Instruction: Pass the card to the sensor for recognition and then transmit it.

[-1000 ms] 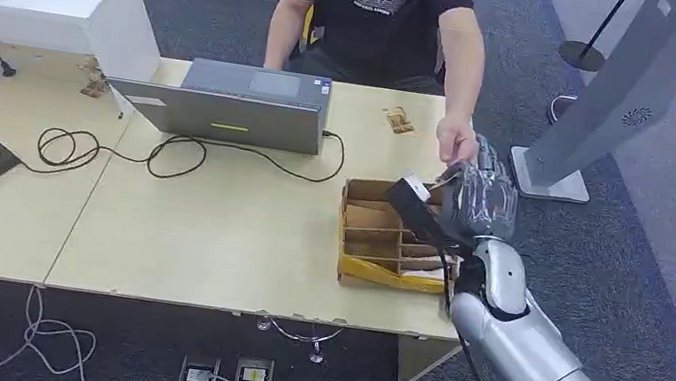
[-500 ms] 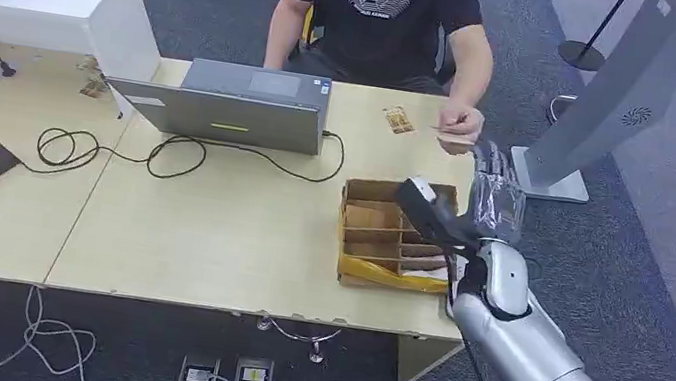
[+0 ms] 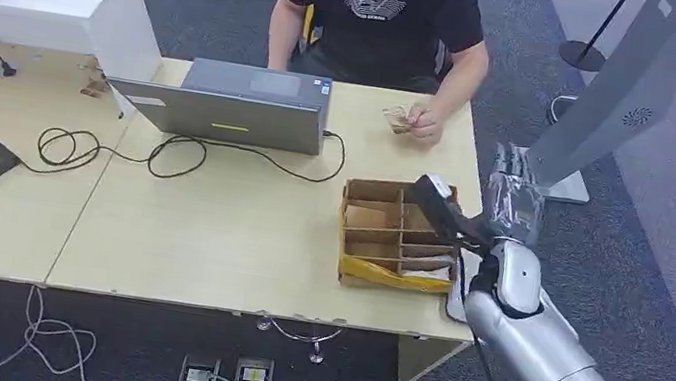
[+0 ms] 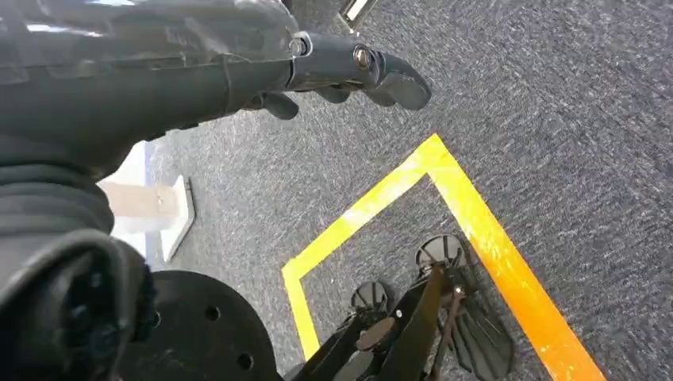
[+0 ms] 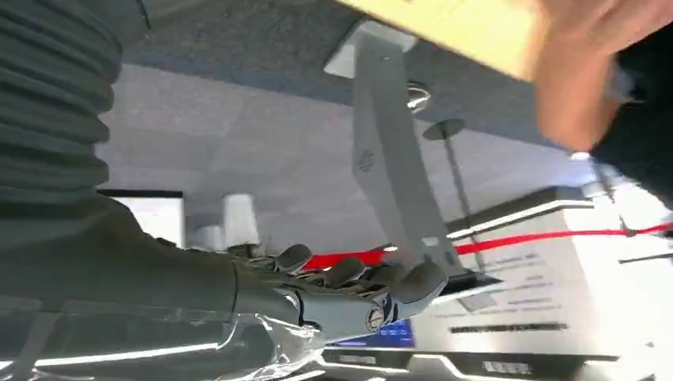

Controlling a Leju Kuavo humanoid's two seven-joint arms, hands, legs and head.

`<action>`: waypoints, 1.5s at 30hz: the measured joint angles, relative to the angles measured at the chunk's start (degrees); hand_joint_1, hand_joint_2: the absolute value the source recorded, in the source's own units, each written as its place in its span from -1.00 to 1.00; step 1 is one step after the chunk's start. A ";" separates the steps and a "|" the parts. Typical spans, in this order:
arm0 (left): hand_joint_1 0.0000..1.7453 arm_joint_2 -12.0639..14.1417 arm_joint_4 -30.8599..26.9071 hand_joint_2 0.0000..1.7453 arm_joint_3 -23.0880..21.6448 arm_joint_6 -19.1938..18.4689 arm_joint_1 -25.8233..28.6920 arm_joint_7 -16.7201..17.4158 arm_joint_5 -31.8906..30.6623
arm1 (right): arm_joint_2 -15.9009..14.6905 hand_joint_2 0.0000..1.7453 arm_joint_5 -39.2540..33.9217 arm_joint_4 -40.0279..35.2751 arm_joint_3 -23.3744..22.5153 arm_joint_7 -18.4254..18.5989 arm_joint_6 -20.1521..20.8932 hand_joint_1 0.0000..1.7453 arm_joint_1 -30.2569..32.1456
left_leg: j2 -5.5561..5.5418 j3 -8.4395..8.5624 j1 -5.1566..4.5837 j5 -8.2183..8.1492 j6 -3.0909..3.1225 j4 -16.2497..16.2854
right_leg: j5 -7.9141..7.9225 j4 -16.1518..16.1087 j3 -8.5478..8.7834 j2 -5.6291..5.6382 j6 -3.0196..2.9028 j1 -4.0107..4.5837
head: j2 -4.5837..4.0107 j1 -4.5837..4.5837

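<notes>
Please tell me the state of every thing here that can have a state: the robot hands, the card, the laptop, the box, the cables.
right hand: raised beside the table edge, holding nothing
left hand: hanging over the carpet, holding nothing
card: just above the table, in the person's fingers
laptop: open, facing the person
cardboard divider box: open on top, standing on the table
black cable: loosely coiled on the table

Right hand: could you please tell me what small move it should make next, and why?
Probably draw the right hand back to the right and down, away from the table. It holds nothing, with fingers apart, past the table's right edge, and the person's hand seems to have the card.
</notes>
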 joint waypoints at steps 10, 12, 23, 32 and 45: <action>-1.00 0.00 0.00 -1.00 0.02 -0.87 1.16 -0.11 0.24 | -10.19 1.00 -5.53 -0.04 -4.44 6.18 4.20 -1.00 -1.28 | -0.12 -0.07 -0.04 -0.01 0.01 0.02 | 0.01 -0.03 0.01 -0.11 0.02 -0.04 | 0.00 0.02; -1.00 0.00 0.00 -1.00 0.02 -0.87 1.34 -0.11 0.28 | -11.47 1.00 -5.77 -0.31 -4.63 6.18 4.33 -1.00 -1.31 | 0.05 -0.03 -0.03 -0.02 0.01 0.02 | 0.02 -0.03 -0.04 0.04 0.02 -0.03 | 0.02 0.00; -1.00 -0.17 0.00 -1.00 0.13 -1.14 1.61 -0.68 0.61 | -18.84 1.00 -7.06 0.37 -15.54 7.69 5.77 -1.00 7.79 | -0.16 -0.04 0.00 -0.07 0.04 0.02 | -0.01 -0.11 -0.02 -0.12 0.01 0.00 | 0.00 -0.04; -1.00 -0.37 0.00 -1.00 0.17 -0.15 1.65 -1.14 0.22 | -21.11 1.00 -13.36 13.05 -26.23 5.74 0.50 -1.00 19.49 | -0.30 -0.14 0.00 -0.13 0.06 0.01 | -0.05 -0.16 -0.02 -0.28 0.05 0.00 | 0.00 -0.02; -1.00 -0.63 0.00 -1.00 0.90 0.96 1.54 -1.31 0.15 | -14.51 1.00 -21.24 29.20 -40.57 -7.03 -3.94 -1.00 28.79 | -0.28 -0.17 0.09 -0.14 0.05 -0.01 | -0.09 -0.15 -0.04 -0.32 -0.01 0.10 | 0.00 -0.04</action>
